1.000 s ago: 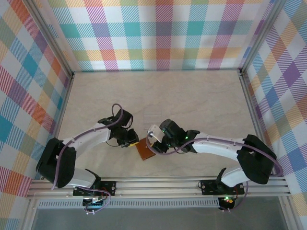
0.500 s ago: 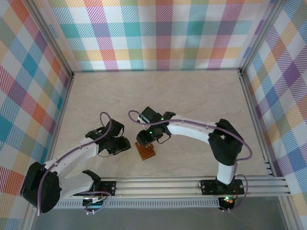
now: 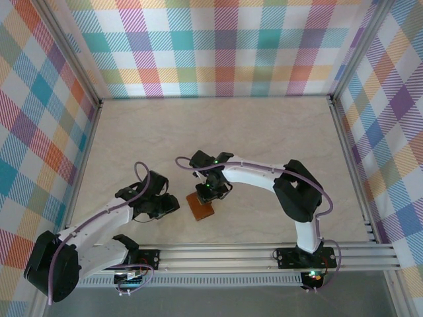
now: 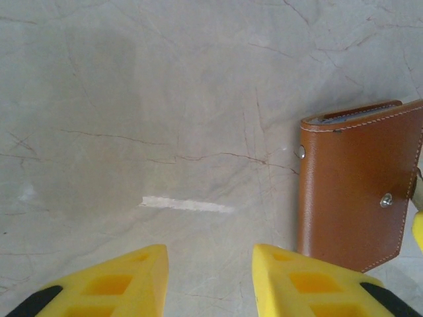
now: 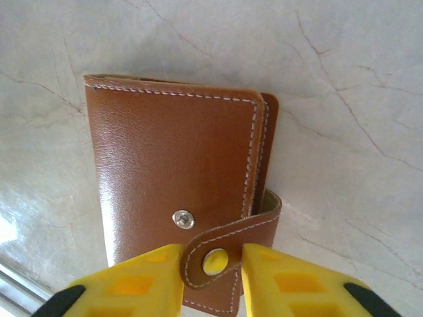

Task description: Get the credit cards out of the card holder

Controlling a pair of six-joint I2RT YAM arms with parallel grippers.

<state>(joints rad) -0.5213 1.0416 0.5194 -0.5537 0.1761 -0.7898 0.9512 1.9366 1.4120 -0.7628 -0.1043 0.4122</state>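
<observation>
From high overhead we look down on the whole worktop (image 3: pixel 264 132). Our two wrist views sit close above it, peering past their own jaws; all three share the brown card holder (image 3: pixel 201 207).

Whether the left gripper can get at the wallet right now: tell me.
Probably yes. The left gripper is open over bare table, and the wallet lies just beside it, nothing between. The right gripper is closing on the strap at one edge.
</observation>
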